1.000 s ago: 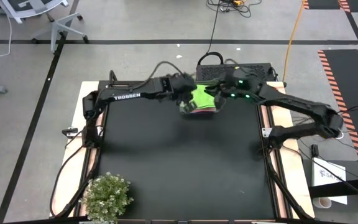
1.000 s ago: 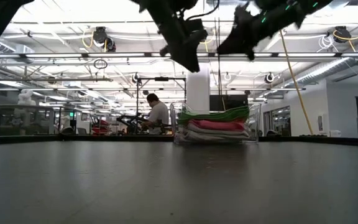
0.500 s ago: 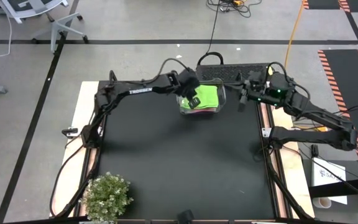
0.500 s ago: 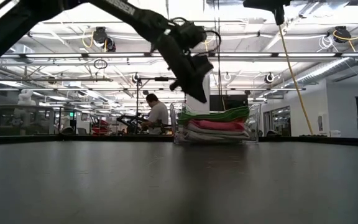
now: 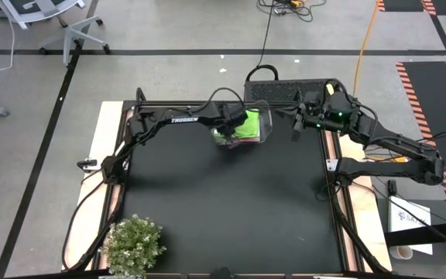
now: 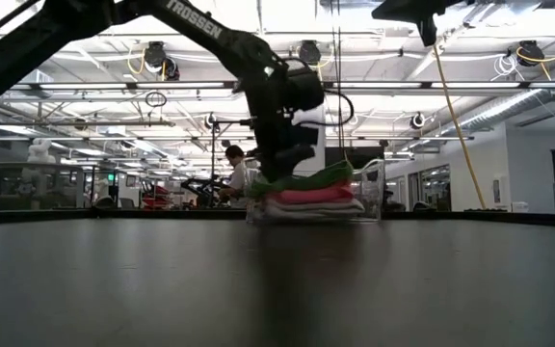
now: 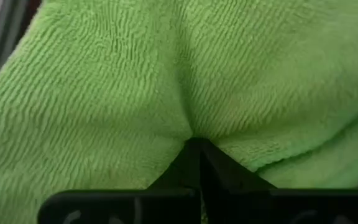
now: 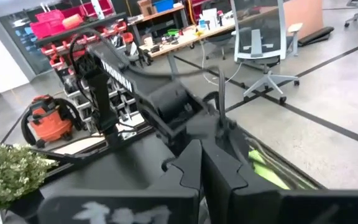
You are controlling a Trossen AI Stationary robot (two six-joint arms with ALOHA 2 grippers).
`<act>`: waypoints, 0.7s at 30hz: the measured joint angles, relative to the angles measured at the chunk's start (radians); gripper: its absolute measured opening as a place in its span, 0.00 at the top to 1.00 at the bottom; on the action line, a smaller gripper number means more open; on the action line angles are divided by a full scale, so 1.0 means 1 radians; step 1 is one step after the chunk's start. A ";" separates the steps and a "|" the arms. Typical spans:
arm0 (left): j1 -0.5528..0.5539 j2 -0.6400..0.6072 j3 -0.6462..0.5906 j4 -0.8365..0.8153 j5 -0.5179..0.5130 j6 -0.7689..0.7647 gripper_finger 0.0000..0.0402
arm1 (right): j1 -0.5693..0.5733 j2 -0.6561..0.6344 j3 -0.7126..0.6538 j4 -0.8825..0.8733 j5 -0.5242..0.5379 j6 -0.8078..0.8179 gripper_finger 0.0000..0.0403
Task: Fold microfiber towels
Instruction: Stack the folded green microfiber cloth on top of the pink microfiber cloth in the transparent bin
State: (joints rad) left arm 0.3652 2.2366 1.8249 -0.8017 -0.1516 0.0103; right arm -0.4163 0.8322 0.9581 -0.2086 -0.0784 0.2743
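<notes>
On the black table [image 5: 231, 209], a plant [image 5: 133, 245] stands at the near left corner. At the far edge, a clear bin [image 5: 265, 125] holds stacked towels [image 6: 306, 198], lying flat. The left gripper [image 5: 231, 130] is shut and presses down on the green towel [image 7: 166, 81] on top. The right gripper [image 5: 296, 125] hangs pinched together, empty, beside the bin.

At the surface's [image 6: 277, 289] far edge, the left hand [image 6: 279, 172] presses its shut fingers down on the green towel [image 6: 302, 180] atop pink [image 6: 308, 195] and white [image 6: 306, 208] ones in the bin [image 6: 372, 188].
</notes>
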 joint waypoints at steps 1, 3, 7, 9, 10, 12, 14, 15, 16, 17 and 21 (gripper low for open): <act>-0.001 -0.009 -0.001 0.003 0.001 -0.003 1.00 | 0.005 0.003 0.000 -0.001 0.000 -0.002 1.00; -0.005 -0.037 -0.001 0.034 0.010 -0.015 1.00 | 0.011 0.013 0.000 0.000 0.000 -0.004 1.00; -0.025 -0.112 -0.001 0.048 0.018 -0.024 1.00 | 0.023 0.051 0.000 -0.030 -0.010 0.012 1.00; -0.041 -0.157 -0.001 0.025 0.021 -0.038 1.00 | 0.026 0.102 0.000 -0.057 -0.030 0.010 1.00; -0.051 -0.185 -0.001 0.012 0.021 -0.046 1.00 | 0.026 0.134 0.000 -0.074 -0.036 0.010 1.00; -0.073 -0.245 -0.001 -0.039 0.015 -0.070 1.00 | 0.018 0.211 0.000 -0.102 -0.075 0.005 1.00; -0.099 -0.315 -0.001 -0.102 -0.009 -0.099 1.00 | -0.006 0.301 0.026 -0.158 -0.125 -0.012 1.00; -0.116 -0.346 -0.001 -0.140 -0.018 -0.114 1.00 | -0.020 0.353 0.054 -0.207 -0.147 -0.033 1.00; -0.130 -0.382 -0.001 -0.171 -0.026 -0.129 1.00 | -0.031 0.407 0.086 -0.256 -0.159 -0.063 1.00; -0.143 -0.412 -0.001 -0.201 -0.029 -0.143 1.00 | -0.043 0.464 0.124 -0.308 -0.157 -0.100 1.00; -0.180 -0.523 -0.001 -0.288 -0.062 -0.215 1.00 | -0.080 0.686 0.298 -0.491 -0.095 -0.261 1.00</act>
State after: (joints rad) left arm 0.1851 1.7139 1.8243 -1.0897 -0.2133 -0.2048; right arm -0.4959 1.5186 1.2556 -0.6999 -0.1731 0.0137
